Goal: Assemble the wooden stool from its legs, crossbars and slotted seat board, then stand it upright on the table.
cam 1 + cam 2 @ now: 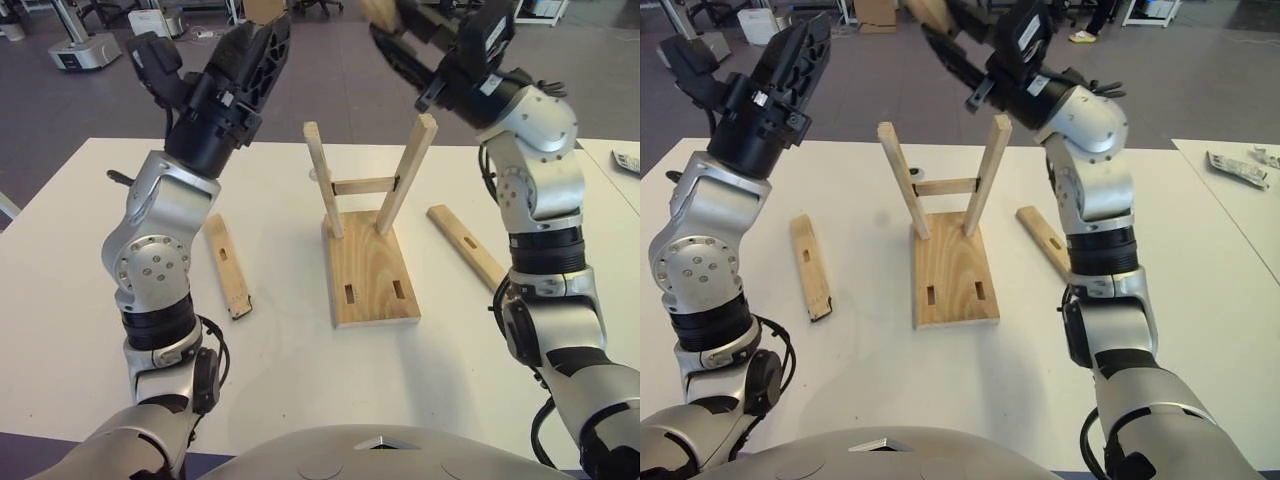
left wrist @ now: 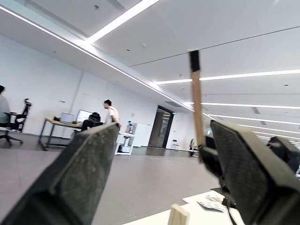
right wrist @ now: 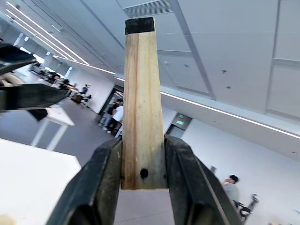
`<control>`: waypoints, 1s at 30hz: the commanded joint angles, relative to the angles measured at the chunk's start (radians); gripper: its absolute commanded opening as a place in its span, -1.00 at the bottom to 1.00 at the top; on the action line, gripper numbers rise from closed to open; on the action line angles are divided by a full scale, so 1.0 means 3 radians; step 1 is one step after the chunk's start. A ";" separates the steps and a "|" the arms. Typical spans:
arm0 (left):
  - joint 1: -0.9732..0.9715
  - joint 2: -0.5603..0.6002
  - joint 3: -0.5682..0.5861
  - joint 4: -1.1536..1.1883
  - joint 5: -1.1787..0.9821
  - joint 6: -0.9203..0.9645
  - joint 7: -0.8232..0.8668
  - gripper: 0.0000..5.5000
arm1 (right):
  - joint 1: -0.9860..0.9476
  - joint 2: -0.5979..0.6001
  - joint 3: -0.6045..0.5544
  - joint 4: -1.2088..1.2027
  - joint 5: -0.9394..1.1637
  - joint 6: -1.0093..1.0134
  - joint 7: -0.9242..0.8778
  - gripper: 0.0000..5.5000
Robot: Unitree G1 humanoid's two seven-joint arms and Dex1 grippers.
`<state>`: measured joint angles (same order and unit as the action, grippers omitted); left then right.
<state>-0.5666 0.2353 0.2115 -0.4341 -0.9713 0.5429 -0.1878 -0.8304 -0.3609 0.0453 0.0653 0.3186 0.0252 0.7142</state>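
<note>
The slotted seat board (image 1: 372,278) lies flat mid-table. Two legs (image 1: 322,180) (image 1: 408,172) stand in its far slots, joined by a crossbar (image 1: 364,186). One loose leg (image 1: 228,265) lies to the left of the board and another (image 1: 466,246) to the right. My right gripper (image 3: 143,145) is raised high behind the board, shut on a wooden crossbar (image 3: 140,89) whose black-tipped end points away from the wrist. My left gripper (image 1: 266,42) is raised above the table's far left, open, with nothing between its fingers (image 2: 84,173).
The white table (image 1: 300,370) has free room along its near edge and left side. A second table with a flat packet (image 1: 1238,168) stands to the right. Beyond the table are an open floor, office chairs and a robot base (image 1: 85,48).
</note>
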 commanded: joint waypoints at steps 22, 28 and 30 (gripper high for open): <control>-0.0027 -0.0184 -0.0048 -0.0148 -0.0214 -0.0218 0.0021 -0.53 | 0.0603 0.0089 0.0248 -0.0685 0.0155 0.0605 0.0222 -0.52; 0.0045 -0.0171 -0.0051 -0.0144 -0.0162 -0.0227 0.0013 -0.83 | 0.0624 0.0112 0.0236 -0.0695 0.0133 0.0580 0.0183 -0.52; 0.0085 -0.0170 -0.0046 -0.0125 -0.0130 -0.0250 0.0008 -0.84 | 0.0623 0.0128 0.0211 -0.0686 0.0119 0.0542 0.0144 -0.52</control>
<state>-0.5579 0.1809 0.2000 -0.4728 -1.0178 0.4730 -0.1810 -0.6533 -0.3299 0.1189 -0.1352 0.3562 0.1912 0.7707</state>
